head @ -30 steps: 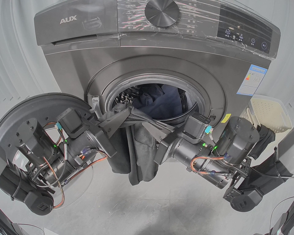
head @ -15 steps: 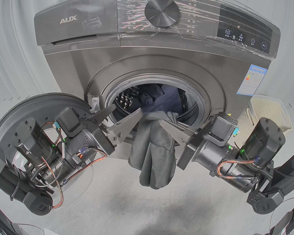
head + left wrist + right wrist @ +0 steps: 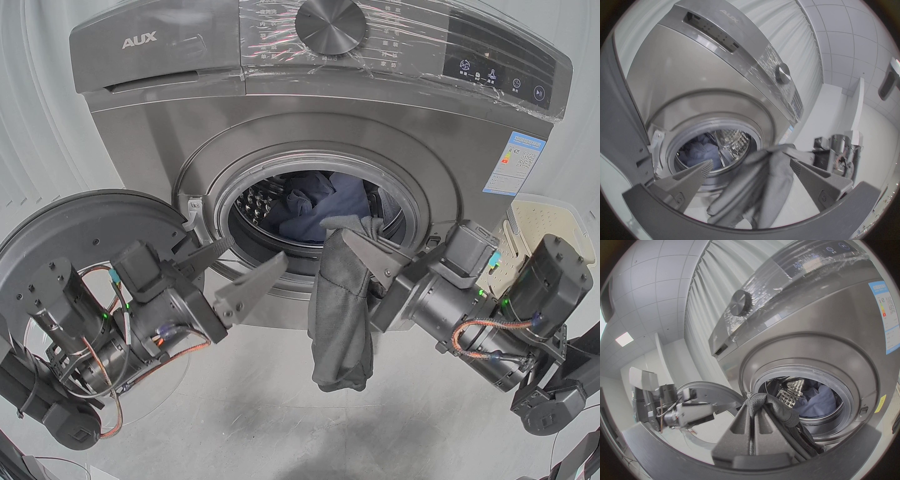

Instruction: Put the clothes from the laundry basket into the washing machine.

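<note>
Presently the step in hand appears to be loading 1 garment into the drum: the right gripper (image 3: 353,240) has its fingers pressed together on the top fold of a grey garment (image 3: 340,312), holding it just in front of the lower right edge of the opening (image 3: 412,206) of the washing machine (image 3: 156,137). In the right wrist view the fold bunches over the tips of the 2 closed fingers (image 3: 747,427), and the rest of the cloth falls away beneath them. Nearly all of the garment hangs below the grip, outside the drum and above the floor; whether it touches the lip of the opening cannot be told. The left gripper (image 3: 256,250) sits at the lower left edge of the opening, between it and the open door (image 3: 81,219), with its fingers spread and nothing between them; its nearer fingertip lies close to the garment without touching it. Blue clothes (image 3: 331,206) already lie inside the drum, and the laundry basket (image 3: 550,231) stands beside the machine's right side. The next move, by this reading, calls for carrying the pinched fold up and well through the opening, so that the hanging tail clears the lower lip before release; the free left gripper could lift that tail in.
</note>
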`<state>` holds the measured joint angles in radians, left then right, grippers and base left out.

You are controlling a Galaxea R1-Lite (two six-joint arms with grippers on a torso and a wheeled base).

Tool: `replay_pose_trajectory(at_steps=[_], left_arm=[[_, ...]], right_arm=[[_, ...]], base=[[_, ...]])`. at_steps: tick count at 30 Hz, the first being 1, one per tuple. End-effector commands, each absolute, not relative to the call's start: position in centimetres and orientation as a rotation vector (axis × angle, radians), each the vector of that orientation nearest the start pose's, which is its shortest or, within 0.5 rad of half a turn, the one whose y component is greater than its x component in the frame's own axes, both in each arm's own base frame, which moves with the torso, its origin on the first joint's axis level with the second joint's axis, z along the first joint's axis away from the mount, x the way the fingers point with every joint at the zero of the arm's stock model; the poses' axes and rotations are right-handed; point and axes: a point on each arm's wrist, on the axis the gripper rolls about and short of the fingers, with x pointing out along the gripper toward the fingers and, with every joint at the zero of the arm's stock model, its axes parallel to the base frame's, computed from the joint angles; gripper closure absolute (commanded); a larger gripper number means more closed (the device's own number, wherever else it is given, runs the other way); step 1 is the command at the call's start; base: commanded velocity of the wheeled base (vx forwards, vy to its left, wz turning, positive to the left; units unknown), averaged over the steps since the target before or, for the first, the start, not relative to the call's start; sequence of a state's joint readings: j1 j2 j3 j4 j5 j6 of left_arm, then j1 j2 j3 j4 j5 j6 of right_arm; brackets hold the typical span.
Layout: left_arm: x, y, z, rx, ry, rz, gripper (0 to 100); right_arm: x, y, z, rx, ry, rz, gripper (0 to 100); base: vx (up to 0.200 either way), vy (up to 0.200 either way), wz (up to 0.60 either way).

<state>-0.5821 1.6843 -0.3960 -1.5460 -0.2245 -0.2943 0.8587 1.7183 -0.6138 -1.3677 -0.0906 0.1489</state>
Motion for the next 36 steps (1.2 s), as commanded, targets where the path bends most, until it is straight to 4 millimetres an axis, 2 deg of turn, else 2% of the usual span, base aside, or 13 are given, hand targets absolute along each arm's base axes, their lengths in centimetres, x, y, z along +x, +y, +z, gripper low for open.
replay_pose_trajectory(at_steps=[1, 4, 8, 13, 14, 16, 17, 25, 32, 33, 36], left_arm=[[19.0, -14.5, 16.4, -0.277, -0.076, -0.925, 0], [17.9, -15.0, 15.5, -0.228, -0.049, -0.979, 0], [17.6, -15.9, 14.6, -0.202, -0.015, -1.006, 0], [19.1, -17.6, 13.1, -0.149, 0.018, -0.998, 0], [20.0, -18.0, 12.3, -0.125, 0.028, -0.976, 0], [20.3, -18.2, 12.0, -0.116, 0.032, -0.970, 0], [21.2, -18.8, 11.6, -0.108, 0.028, -0.950, 0], [24.8, -20.5, 12.7, -0.120, -0.075, -0.859, 0], [25.8, -20.8, 13.5, -0.138, -0.128, -0.805, 0], [25.9, -20.8, 13.6, -0.140, -0.135, -0.794, 100], [26.0, -20.8, 13.7, -0.140, -0.137, -0.779, 100]], right_arm=[[20.4, 23.4, 19.0, 0.278, -0.144, 0.752, 100], [20.6, 24.1, 18.3, 0.296, -0.116, 0.725, 100], [20.6, 24.6, 18.3, 0.326, -0.106, 0.724, 100], [20.6, 24.8, 18.5, 0.357, -0.103, 0.719, 100], [20.7, 25.0, 18.9, 0.367, -0.118, 0.719, 100], [20.6, 25.0, 19.0, 0.369, -0.121, 0.722, 100], [20.4, 25.1, 19.1, 0.372, -0.124, 0.726, 100], [19.7, 25.0, 19.6, 0.383, -0.133, 0.742, 100], [19.6, 25.0, 19.7, 0.385, -0.134, 0.735, 100], [19.6, 25.0, 19.7, 0.385, -0.134, 0.735, 100], [19.6, 25.0, 19.7, 0.387, -0.137, 0.735, 100]], base=[[0.000, 0.000, 0.00], [0.000, 0.000, 0.00], [0.000, 0.000, 0.00], [0.000, 0.000, 0.00], [0.000, 0.000, 0.00], [0.000, 0.000, 0.00], [0.000, 0.000, 0.00], [0.000, 0.000, 0.00], [0.000, 0.000, 0.00], [0.000, 0.000, 0.00], [0.000, 0.000, 0.00]])
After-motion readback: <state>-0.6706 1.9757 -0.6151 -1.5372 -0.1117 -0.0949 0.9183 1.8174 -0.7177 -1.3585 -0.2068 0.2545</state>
